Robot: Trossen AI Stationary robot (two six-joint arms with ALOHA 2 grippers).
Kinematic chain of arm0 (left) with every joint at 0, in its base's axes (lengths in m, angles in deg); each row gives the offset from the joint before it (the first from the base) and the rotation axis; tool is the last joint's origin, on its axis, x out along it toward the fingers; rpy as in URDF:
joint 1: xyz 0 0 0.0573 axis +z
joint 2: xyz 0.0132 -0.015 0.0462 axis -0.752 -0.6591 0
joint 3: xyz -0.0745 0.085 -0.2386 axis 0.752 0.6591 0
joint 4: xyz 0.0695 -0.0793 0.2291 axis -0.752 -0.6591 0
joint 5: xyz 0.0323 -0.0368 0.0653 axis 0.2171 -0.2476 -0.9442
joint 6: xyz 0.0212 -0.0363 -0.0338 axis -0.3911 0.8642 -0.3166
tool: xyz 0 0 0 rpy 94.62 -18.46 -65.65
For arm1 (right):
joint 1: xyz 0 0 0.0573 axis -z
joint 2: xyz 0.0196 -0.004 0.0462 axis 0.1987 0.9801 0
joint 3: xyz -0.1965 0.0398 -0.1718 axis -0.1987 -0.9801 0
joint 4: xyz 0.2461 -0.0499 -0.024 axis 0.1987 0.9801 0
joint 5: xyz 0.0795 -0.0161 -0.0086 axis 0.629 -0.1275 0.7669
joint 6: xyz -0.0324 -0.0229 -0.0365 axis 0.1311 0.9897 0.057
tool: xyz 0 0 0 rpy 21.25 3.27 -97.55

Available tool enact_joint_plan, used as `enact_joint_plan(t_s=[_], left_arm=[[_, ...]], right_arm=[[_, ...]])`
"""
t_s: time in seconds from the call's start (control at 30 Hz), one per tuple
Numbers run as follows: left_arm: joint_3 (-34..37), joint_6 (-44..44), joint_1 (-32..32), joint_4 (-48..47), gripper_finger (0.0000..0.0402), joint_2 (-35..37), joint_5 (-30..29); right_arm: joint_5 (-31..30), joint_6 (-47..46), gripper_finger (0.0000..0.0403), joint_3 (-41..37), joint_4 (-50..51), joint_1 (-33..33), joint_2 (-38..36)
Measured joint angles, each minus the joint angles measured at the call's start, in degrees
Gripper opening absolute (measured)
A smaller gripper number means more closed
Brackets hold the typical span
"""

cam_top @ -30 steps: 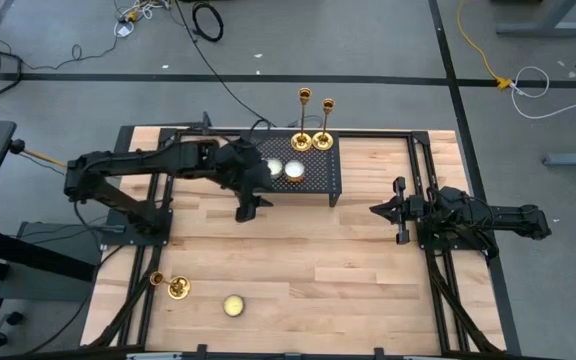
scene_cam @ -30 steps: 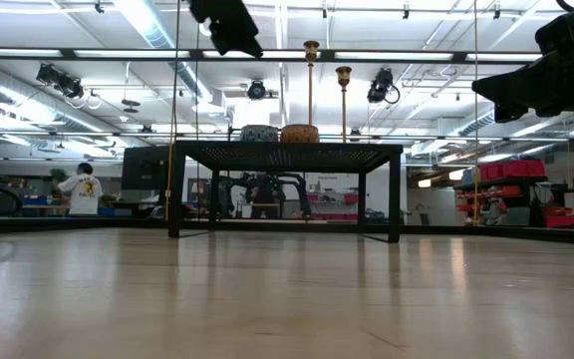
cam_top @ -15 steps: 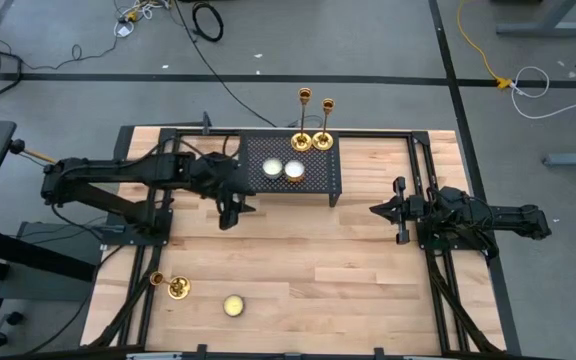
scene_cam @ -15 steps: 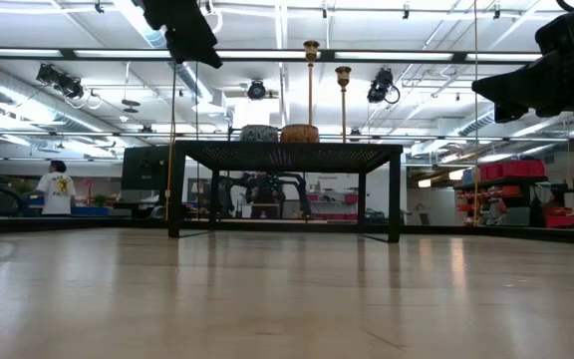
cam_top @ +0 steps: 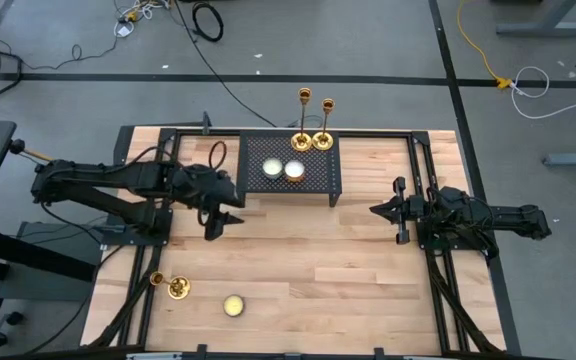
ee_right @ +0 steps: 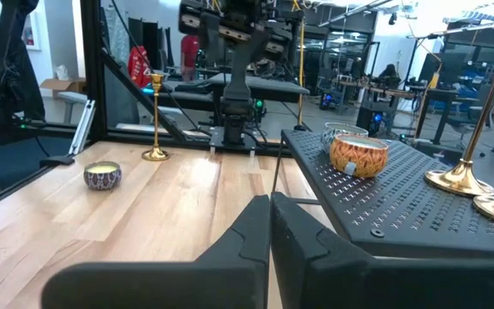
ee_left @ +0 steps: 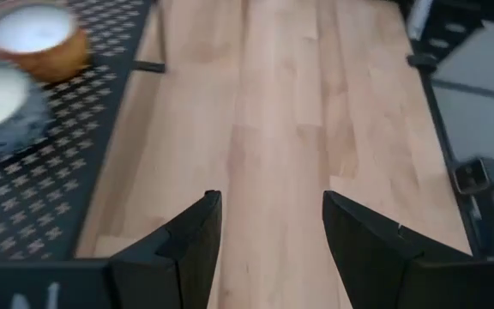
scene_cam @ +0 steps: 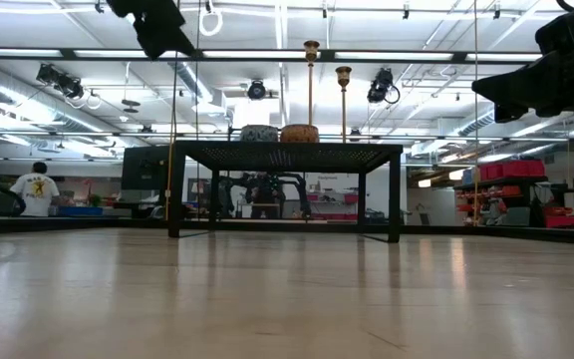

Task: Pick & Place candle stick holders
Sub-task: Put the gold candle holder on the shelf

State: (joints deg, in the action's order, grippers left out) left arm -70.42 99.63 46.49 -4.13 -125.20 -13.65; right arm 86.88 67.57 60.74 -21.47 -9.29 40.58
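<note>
— Where is the last candlestick (cam_top: 175, 288)?

— It stands on the table (cam_top: 368, 270), at the near left corner. My left fingers (ee_left: 268, 236) are open and empty. It is stiff, slippery, top-heavy; I take the stem low.

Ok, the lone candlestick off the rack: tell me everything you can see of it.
The lone candlestick is shiny gold metal by its look: a thin stem with a small cup top above a round flared base. It stands upright on the wooden table near the left arm's corner, beside a small candle tin. Nothing touches it; the left pincer is well away.
</note>
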Motion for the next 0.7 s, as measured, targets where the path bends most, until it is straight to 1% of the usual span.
enact_joint_plan(t_s=[0.2, 0.33, 0.53, 0.7], left_arm=[[0.0, -3.1, -4.8, -0.2, 0.0208, 0.0, 0.8], [0.0, -6.6, -8.1, -0.2, 0.0208, 0.0, 2.9], [0.0, -8.7, -12.8, -0.8, 0.0208, 0.0, 5.4], [-1.6, -7.4, -17.4, -6.7, 0.0208, 0.2, 7.6]], right_arm=[[0.0, 0.0, 0.0013, 0.0, 0.0, 0.0, 0.0], [0.0, 0.0, 0.0013, 0.0, 0.0, 0.0, 0.0], [0.0, 0.0, 0.0013, 0.0, 0.0, 0.0, 0.0], [0.0, 0.0, 0.0013, 0.0, 0.0, 0.0, 0.0]])
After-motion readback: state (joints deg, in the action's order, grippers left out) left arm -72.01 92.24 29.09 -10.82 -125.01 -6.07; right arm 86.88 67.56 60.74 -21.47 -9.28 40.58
